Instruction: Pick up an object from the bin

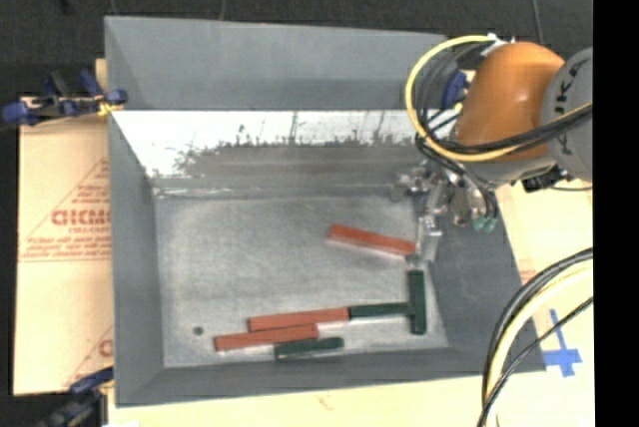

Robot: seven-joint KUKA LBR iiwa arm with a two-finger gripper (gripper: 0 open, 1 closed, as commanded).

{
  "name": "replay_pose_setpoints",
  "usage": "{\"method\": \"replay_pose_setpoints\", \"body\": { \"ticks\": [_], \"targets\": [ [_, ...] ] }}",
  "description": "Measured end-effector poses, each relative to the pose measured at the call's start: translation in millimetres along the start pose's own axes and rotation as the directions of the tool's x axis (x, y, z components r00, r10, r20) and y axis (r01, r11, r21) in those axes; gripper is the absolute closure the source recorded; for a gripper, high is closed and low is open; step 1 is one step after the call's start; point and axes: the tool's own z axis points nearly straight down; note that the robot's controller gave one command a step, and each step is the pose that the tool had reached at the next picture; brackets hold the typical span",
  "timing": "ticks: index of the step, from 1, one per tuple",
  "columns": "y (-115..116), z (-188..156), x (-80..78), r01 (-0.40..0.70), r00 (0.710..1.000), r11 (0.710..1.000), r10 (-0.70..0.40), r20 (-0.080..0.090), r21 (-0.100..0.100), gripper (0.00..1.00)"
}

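Item nearest the pincer: a flat red bar (pixel 369 239), lying alone on the bin floor toward 3 o'clock of centre. It is tilted, its far end toward 10 o'clock and its near end toward 4 o'clock. That near end sits just beside the pincer (pixel 428 250), which hangs low at the bar's 3 o'clock side. I cannot tell how far the pincer is open, nor whether it touches the bar; I record no grasp.

I judge the bar the likely candidate, since it lies apart from the rest and has free floor along both long sides.

At 6 o'clock of the pincer stands a dark green bar (pixel 415 303), joined crosswise by a second green bar (pixel 377 312). Further toward 7 o'clock, two red bars (pixel 298 322) and a short dark green piece (pixel 310 347) lie close against the front wall, which would make access harder.

The bin (pixel 300 86) is grey metal, its floor scuffed and its back slope scratched dark. The orange cover (pixel 504 96) and looped cables (pixel 429 86) ride above the wrist. Behind the bin the ground is dark.
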Motion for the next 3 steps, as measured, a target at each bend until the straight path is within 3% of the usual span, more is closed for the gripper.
{"method": "replay_pose_setpoints", "body": {
  "ticks": [1, 2, 3],
  "targets": [
    [9, 79, -37.2, 0.046, 0.999, 0.999, -0.046, -0.001, -0.001, 0.0],
    [9, 74, -38.4, 0.046, 0.999, 0.999, -0.046, 0.004, 0.001, 1.0],
    [20, -104, -29.7, 0.033, 0.999, 0.999, -0.033, 0.009, 0.0, 1.0]
  ]
}}
